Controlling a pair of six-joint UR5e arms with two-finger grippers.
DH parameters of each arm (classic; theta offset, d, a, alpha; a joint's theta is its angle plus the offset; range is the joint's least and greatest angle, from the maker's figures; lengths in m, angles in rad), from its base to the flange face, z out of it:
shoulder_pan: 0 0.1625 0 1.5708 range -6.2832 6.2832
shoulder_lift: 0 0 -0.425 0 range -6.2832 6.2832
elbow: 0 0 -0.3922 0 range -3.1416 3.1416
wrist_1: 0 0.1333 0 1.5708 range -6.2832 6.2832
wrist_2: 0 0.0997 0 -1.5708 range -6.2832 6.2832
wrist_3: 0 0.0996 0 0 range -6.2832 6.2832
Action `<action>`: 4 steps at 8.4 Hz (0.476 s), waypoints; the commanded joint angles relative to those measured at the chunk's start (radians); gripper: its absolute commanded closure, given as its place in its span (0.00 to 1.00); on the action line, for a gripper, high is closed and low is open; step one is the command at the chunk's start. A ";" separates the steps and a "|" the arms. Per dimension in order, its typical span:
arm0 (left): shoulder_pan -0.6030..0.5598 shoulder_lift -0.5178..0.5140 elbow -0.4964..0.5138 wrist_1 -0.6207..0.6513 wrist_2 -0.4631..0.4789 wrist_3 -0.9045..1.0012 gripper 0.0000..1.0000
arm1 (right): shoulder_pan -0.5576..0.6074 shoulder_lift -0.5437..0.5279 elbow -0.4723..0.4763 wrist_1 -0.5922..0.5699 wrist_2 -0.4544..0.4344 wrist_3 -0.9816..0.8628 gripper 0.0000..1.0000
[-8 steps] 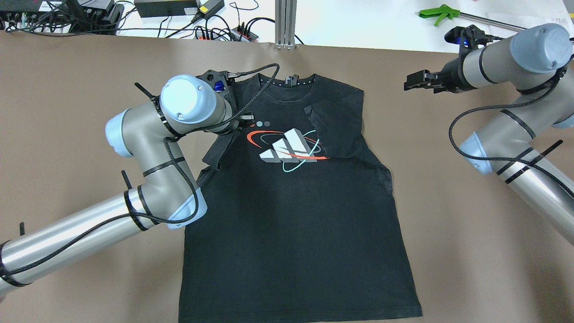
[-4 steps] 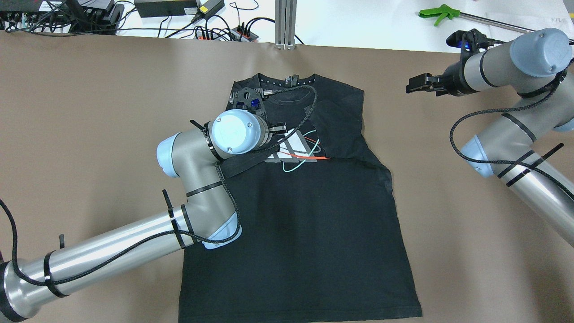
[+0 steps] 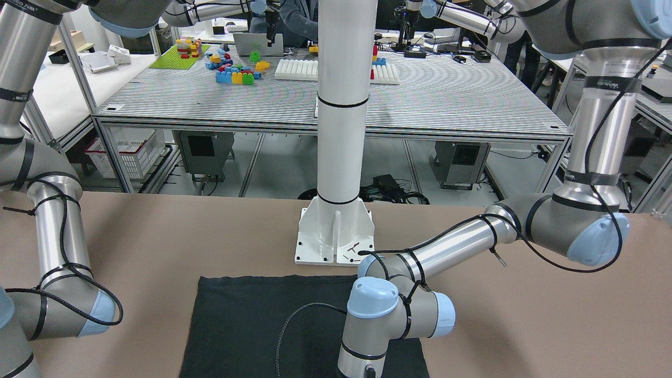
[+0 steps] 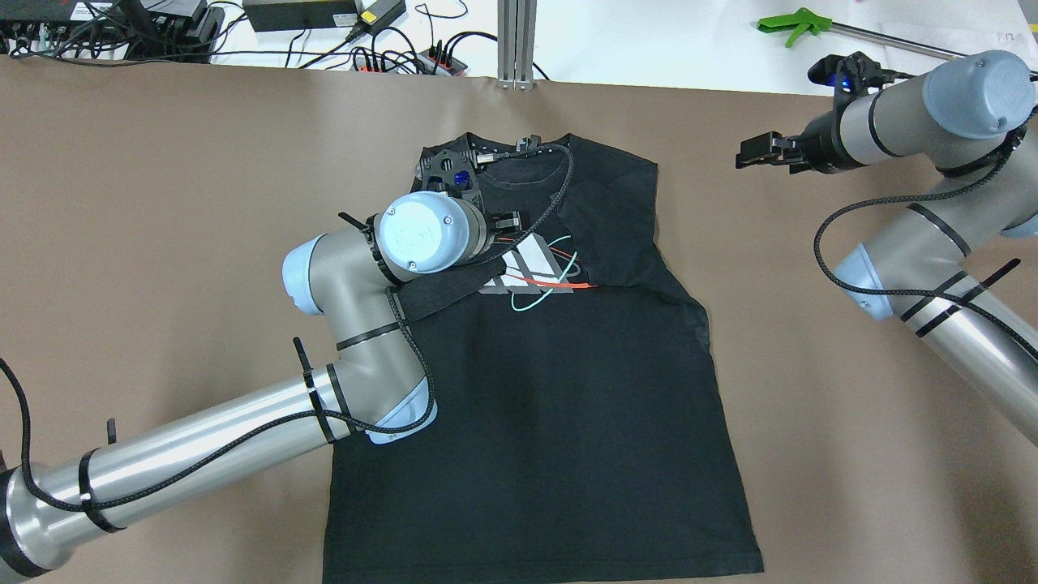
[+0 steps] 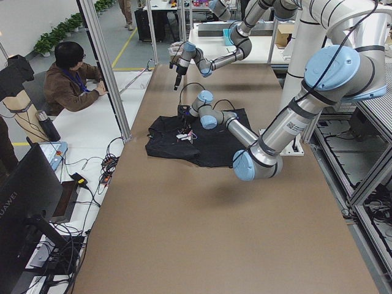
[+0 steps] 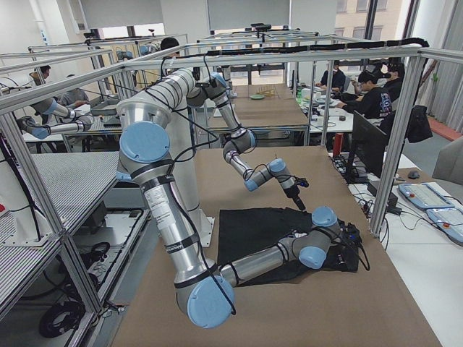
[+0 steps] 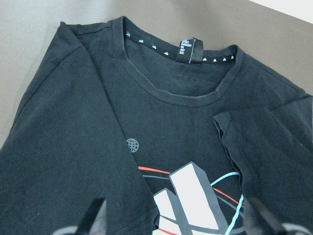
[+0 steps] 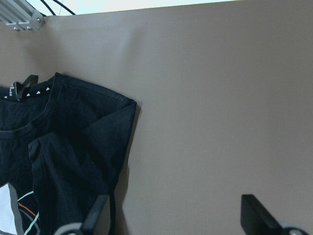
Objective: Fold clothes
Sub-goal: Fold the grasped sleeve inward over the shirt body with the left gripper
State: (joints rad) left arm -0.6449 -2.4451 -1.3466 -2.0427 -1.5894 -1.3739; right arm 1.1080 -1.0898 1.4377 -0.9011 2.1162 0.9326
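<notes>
The clothes are one black T-shirt (image 4: 551,405) lying flat and face up on the brown table, collar at the far side, with a white, red and teal logo (image 4: 539,276). Both sleeves are folded inward: the left sleeve (image 4: 438,292) lies over the chest beside the logo, and the right sleeve (image 4: 608,235) lies over the other side. My left gripper (image 4: 496,229) hovers over the chest by the logo. In the left wrist view its fingers (image 7: 95,218) stand wide apart, open above the shirt (image 7: 98,122). My right gripper (image 4: 742,154) is open over bare table, right of the shirt (image 8: 73,147).
Power strips and cables (image 4: 405,57) and an aluminium post (image 4: 516,40) line the far table edge, with a green tool (image 4: 795,23) at the far right. The white column base (image 3: 336,236) stands just behind the hem. A person (image 5: 70,76) sits beyond the far edge.
My left arm swung right from the shirt's left shoulder to over the chest, bringing the left sleeve across onto the logo. The right arm barely moved.
</notes>
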 commanded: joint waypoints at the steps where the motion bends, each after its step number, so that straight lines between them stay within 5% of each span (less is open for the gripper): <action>1: -0.021 0.069 -0.153 0.033 -0.085 -0.005 0.00 | 0.033 -0.060 0.108 -0.115 0.109 0.014 0.06; 4: -0.021 0.128 -0.247 0.041 -0.137 -0.005 0.00 | 0.033 -0.253 0.362 -0.196 0.181 0.153 0.06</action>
State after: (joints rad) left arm -0.6649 -2.3702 -1.5174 -2.0044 -1.6833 -1.3773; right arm 1.1404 -1.2190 1.6422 -1.0670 2.2491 0.9744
